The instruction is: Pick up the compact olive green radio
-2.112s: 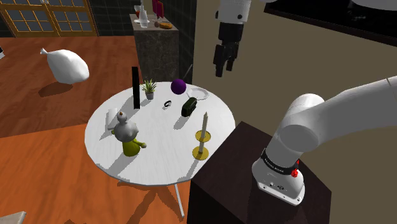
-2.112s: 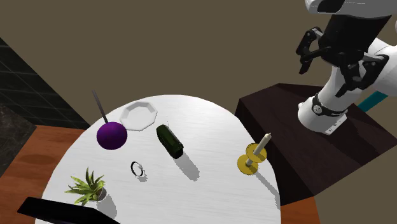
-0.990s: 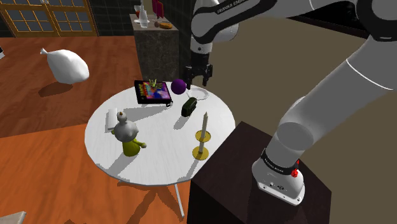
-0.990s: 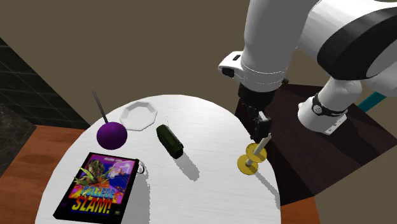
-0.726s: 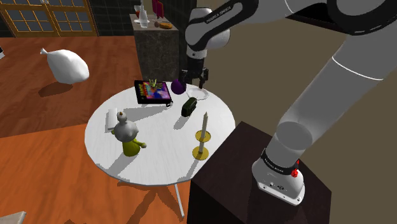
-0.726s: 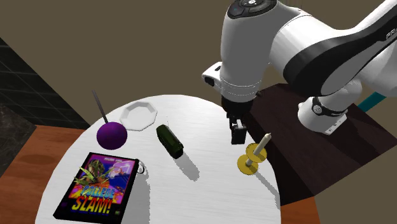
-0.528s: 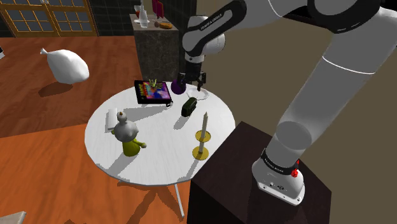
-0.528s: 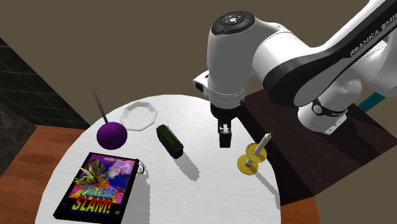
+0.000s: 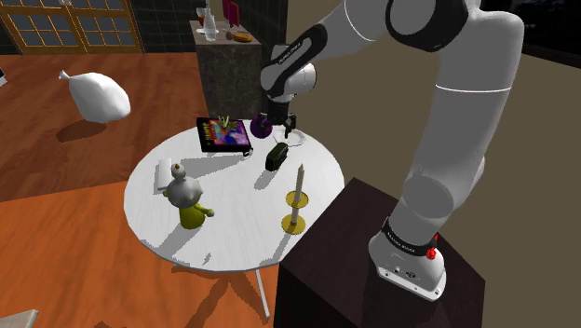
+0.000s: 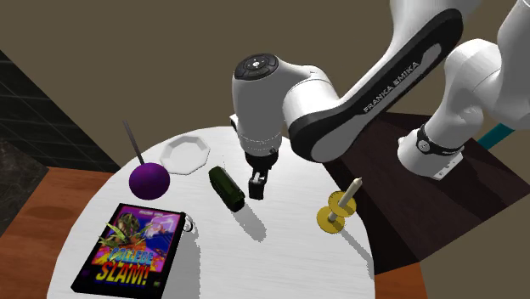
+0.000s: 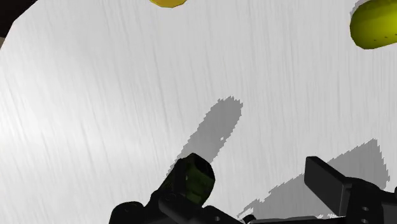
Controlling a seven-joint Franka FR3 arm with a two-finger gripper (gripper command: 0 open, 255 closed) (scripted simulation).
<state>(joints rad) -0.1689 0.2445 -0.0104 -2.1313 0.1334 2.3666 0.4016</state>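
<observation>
The radio [image 10: 227,188] is a small dark olive box lying on its side on the round white table [image 10: 280,255], near the edge toward the wall. My black gripper [image 10: 256,185] hangs low over the table, just to the second exterior view's right of the radio. In the shoulder view the gripper [image 9: 280,131] is right above and behind the radio [image 9: 276,156]. In the wrist view the fingers stand apart, open, one finger [image 11: 336,184] well clear of the radio [image 11: 189,181], whose end sits beside the other. Nothing is clasped.
A candle in a yellow holder [image 10: 337,211] stands near the stand-side table edge. A purple ball with a stick [image 10: 149,180], a white dish [image 10: 185,153] and a colourful game box [image 10: 136,246] lie beyond the radio. A yellow-green figure [image 9: 189,200] stands toward the table's front-left edge in the shoulder view. The dark stand [image 9: 372,270] adjoins.
The arm has swung from above the stand down over the table, ending beside the radio. The thin black box that stood upright now lies flat, cover up. The radio has not moved.
</observation>
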